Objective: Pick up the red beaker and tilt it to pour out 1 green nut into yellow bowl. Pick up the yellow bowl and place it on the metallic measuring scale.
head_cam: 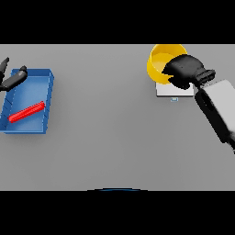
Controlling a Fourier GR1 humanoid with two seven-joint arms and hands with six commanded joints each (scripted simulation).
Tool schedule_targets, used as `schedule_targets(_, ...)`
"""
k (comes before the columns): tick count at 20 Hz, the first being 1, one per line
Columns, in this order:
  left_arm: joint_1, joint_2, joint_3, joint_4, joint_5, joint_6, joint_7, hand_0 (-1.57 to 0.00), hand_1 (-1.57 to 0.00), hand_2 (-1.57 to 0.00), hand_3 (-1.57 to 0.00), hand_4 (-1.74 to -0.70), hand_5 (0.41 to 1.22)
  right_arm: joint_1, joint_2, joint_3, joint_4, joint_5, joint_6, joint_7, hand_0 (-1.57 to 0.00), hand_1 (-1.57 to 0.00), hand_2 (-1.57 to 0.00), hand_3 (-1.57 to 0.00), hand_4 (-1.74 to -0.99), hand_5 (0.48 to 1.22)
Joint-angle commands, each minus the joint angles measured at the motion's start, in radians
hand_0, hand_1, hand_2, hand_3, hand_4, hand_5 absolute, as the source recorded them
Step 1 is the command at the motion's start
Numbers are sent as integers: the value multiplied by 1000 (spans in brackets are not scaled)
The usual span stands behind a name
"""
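Observation:
The yellow bowl [161,62] is at the far right of the table, over the back part of the metallic scale [169,91]; whether it touches the scale I cannot tell. My right hand [183,71] is curled round the bowl's right rim and covers that side. The red beaker [27,112] lies on its side inside the blue tray [45,109] at the left. My left hand [13,79] hovers over the tray's back left corner with its fingers relaxed. No green nut is visible.
The blue tray's raised walls surround the beaker. The scale's small display [174,99] pokes out at its front edge. My right forearm [215,108] runs from the bowl to the right edge.

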Motion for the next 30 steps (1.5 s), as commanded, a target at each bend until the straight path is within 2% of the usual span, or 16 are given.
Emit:
schedule_targets(1,8,11,8,-8,5,-5,-1,1,1,1,1,-853,761,-6,0,-11,36,-4,-11,-6,-1569,-1571,-1551,-1154,-1741,1221)
schedule_targets(5,15,10,4,-37,5,1,34,1,1,1,1,-865,779,-27,10,-28,153,-6,-54,-21,-1570,-1571,-1500,-1181,-1741,1221)
schedule_targets(11,-7,3,-7,-7,-12,3,41,1,1,1,1,-859,807,-54,46,-40,316,-2,-120,-57,-1571,-1571,-1390,-1361,-1741,1221)
schedule_targets(13,-6,4,-10,-2,-18,6,36,1,1,1,1,-854,807,-60,58,-38,342,3,-132,-55,-1571,-1571,-1382,-1384,-1741,1221)
schedule_targets(14,-13,2,-10,0,-18,6,44,1,1,1,1,-851,802,-57,53,-38,350,0,-136,-79,-1571,-1571,-1380,-1392,-1741,1221)
schedule_targets(16,-16,0,-10,-4,-11,1,37,1,1,1,1,-847,796,-52,59,-37,360,-1,-127,-62,-1571,-1571,-1380,-1417,-1741,1221)
schedule_targets(18,-28,2,-9,19,-15,-3,42,1,1,1,1,-844,783,-58,57,-34,374,2,-124,-70,-1571,-1571,-1374,-1448,-1741,1221)
schedule_targets(19,-21,4,-7,9,-11,-4,37,1,1,1,1,-842,780,-54,60,-36,369,-2,-123,-63,-1571,-1571,-1404,-1376,-1741,1221)
schedule_targets(20,-27,2,-13,7,-15,-4,42,1,1,1,1,-838,779,-54,57,-37,373,-2,-125,-74,-1565,-1496,-1437,-1249,-1741,1221)
schedule_targets(21,-24,3,-10,12,-12,-7,39,1,1,1,1,-836,775,-66,59,-42,379,-4,-120,-66,-1558,-1428,-1343,-1110,-1682,1221)
schedule_targets(23,-16,4,-7,3,-7,-7,36,1,1,1,1,-836,774,-61,67,-49,380,-16,-107,-49,-1335,-1125,-1007,-816,-1592,1074)
schedule_targets(25,-2,6,-6,-16,-5,-4,41,1,1,1,1,-835,768,-57,67,-63,374,-37,-80,-39,-946,-811,-708,-576,-1535,965)
schedule_targets(27,-4,3,-3,-10,-1,-4,39,1,1,1,1,-840,764,-66,75,-73,388,-45,-70,-25,-605,-556,-470,-391,-1496,890)
schedule_targets(30,0,-1,-10,-7,-7,-4,33,1,1,1,1,-832,749,-70,73,-66,397,-40,-63,-35,-309,-304,-240,-206,-1461,833)
